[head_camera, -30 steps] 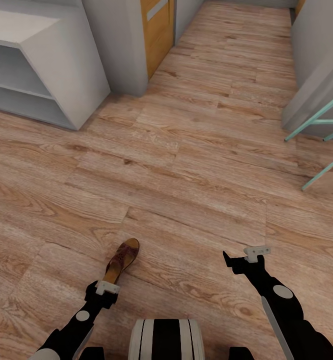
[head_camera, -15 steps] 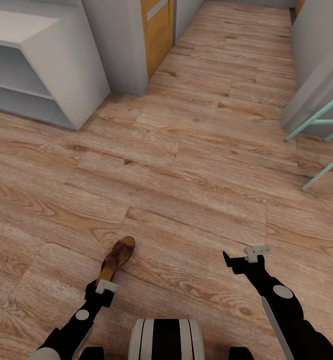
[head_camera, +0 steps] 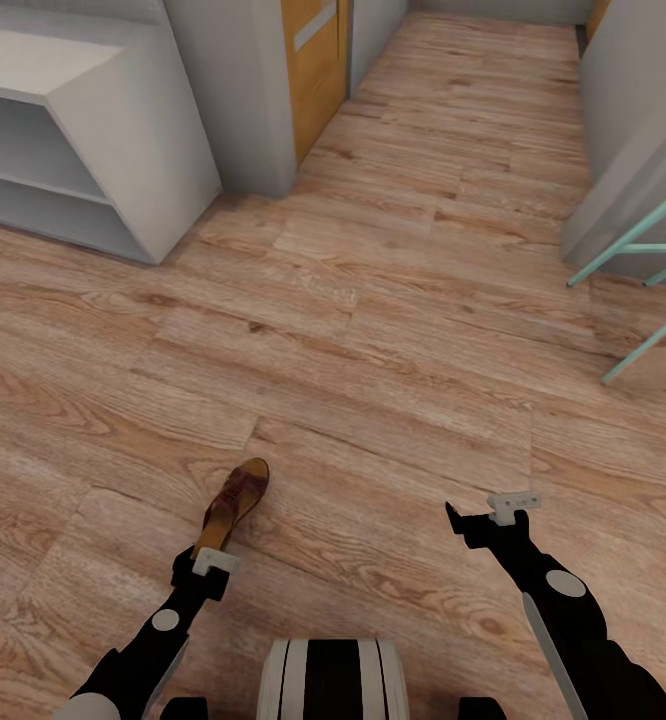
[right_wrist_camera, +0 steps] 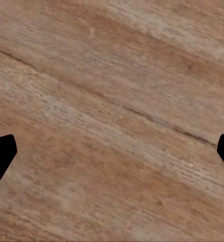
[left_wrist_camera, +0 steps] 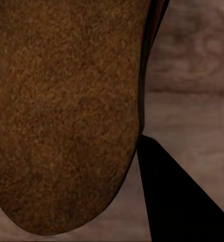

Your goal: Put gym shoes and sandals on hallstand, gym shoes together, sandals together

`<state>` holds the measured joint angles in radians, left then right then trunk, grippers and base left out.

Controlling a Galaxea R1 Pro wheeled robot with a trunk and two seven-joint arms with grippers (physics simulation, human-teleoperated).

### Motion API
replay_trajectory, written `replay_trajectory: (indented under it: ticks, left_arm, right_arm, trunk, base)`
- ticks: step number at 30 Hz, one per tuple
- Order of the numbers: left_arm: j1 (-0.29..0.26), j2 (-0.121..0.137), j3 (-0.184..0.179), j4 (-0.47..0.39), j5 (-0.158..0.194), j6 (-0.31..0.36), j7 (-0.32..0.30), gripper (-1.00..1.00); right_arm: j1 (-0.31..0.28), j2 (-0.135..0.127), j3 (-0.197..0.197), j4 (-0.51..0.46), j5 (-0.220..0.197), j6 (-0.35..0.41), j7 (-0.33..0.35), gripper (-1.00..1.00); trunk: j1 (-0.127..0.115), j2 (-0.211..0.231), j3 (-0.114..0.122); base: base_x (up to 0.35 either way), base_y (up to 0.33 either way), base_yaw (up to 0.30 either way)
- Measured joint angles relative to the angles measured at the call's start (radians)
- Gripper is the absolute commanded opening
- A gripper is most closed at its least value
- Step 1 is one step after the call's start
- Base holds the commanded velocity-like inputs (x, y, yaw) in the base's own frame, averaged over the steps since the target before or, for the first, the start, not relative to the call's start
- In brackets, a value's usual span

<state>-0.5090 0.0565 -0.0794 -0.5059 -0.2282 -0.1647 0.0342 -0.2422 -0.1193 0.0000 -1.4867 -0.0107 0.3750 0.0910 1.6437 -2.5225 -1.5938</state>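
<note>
Gleaming brown strappy sandal (head_camera: 235, 499)

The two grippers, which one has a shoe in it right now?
The left gripper: it holds a brown sandal by the heel end, toe pointing away. The right gripper has open fingers over bare wood floor.

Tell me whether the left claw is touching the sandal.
Touching. In the head view the left claw sits right at the sandal's heel end, and the left wrist view shows its footbed pressed against a finger.
</note>
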Motion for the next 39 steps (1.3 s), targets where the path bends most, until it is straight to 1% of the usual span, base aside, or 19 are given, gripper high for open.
replay_trajectory:
  ticks: [15, 34, 38, 39]
  left_arm:
    - [0.0, -0.006, -0.001, -0.001, 0.001, 0.001, 0.002, -1.0]
    - [0.001, -0.007, 0.014, -0.001, 0.012, -0.006, 0.008, -1.0]
    - [0.001, -0.005, 0.02, 0.0, 0.015, -0.006, 0.008, -1.0]
    - [0.001, -0.002, 0.034, 0.001, 0.02, -0.006, 0.005, -1.0]
  right_arm:
    - [0.0, -0.001, 0.003, 0.001, 0.001, -0.003, 0.002, 1.0]
    - [0.0, -0.001, 0.003, 0.0, 0.002, -0.006, 0.001, 1.0]
    - [0.0, -0.001, 0.002, 0.0, 0.002, -0.005, 0.001, 1.0]
    - [0.0, 0.001, 0.003, 0.0, 0.001, -0.006, 0.001, 1.0]
  trunk:
    - [-0.007, 0.004, 0.058]
    - [-0.015, 0.008, 0.132]
    - [-0.017, 0.009, 0.147]
    - [-0.018, 0.009, 0.151]
  base:
    - [0.0, 0.0, 0.0]
    - [0.0, 0.0, 0.0]
    - [0.0, 0.0, 0.0]
    - [0.0, 0.0, 0.0]
